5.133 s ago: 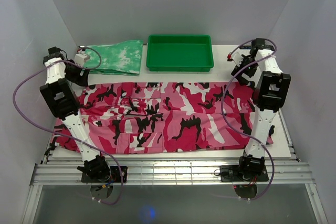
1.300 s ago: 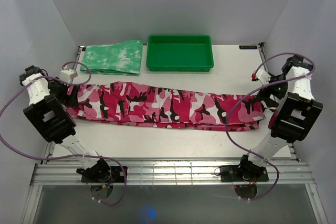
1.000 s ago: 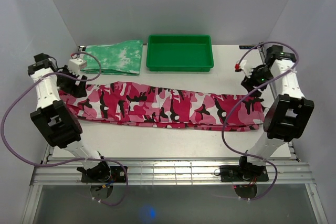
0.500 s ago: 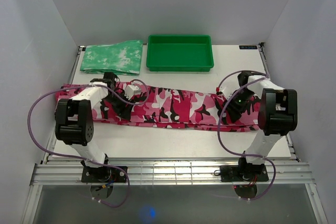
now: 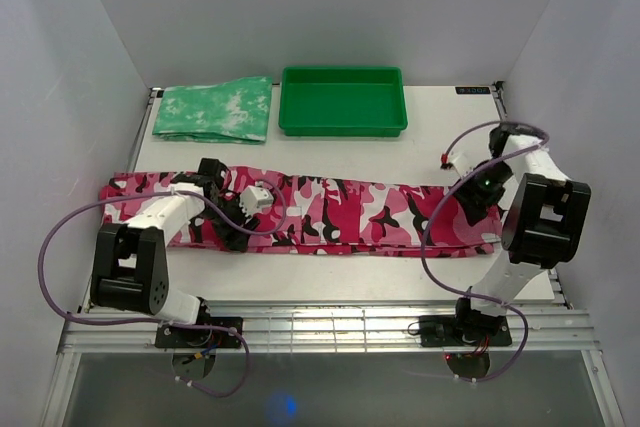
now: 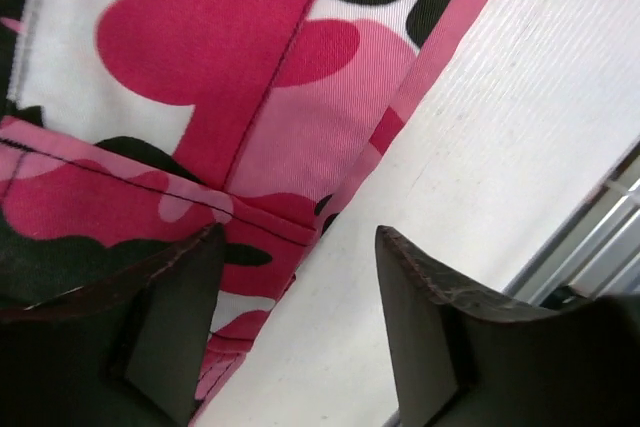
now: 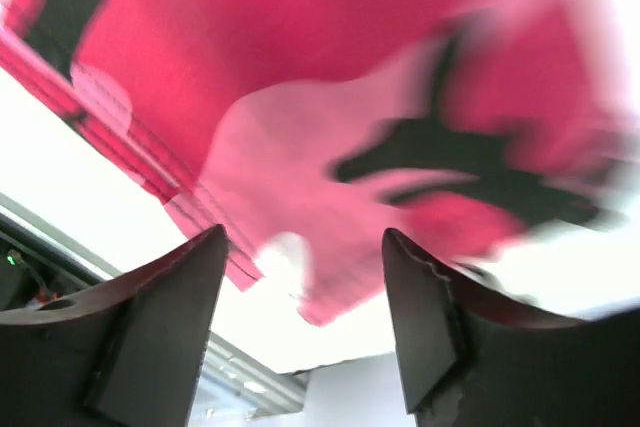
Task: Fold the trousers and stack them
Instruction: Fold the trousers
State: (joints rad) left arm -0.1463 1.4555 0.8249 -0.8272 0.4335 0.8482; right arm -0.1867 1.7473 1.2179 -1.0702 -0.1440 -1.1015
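Observation:
The pink, white and black camouflage trousers (image 5: 330,215) lie folded lengthwise as a long strip across the table (image 5: 430,142). My left gripper (image 5: 232,237) is open and empty, low over the strip's near edge, left of the middle. In the left wrist view (image 6: 300,237) its fingers straddle the edge of the trousers (image 6: 250,77) and bare table (image 6: 500,127). My right gripper (image 5: 472,207) is open and empty, low over the strip's right end. The right wrist view (image 7: 305,235) is blurred and shows the cloth (image 7: 330,77) between its fingers.
A green tray (image 5: 343,100) stands at the back middle. A mottled green-and-white folded cloth (image 5: 214,110) lies at the back left. Metal rails (image 5: 330,327) run along the table's near edge. Walls close in on both sides.
The spread trousers became a lengthwise-folded strip. Both grippers let go at the ends and moved over it. Since half a second ago the right gripper moved right and the strip shifted slightly left.

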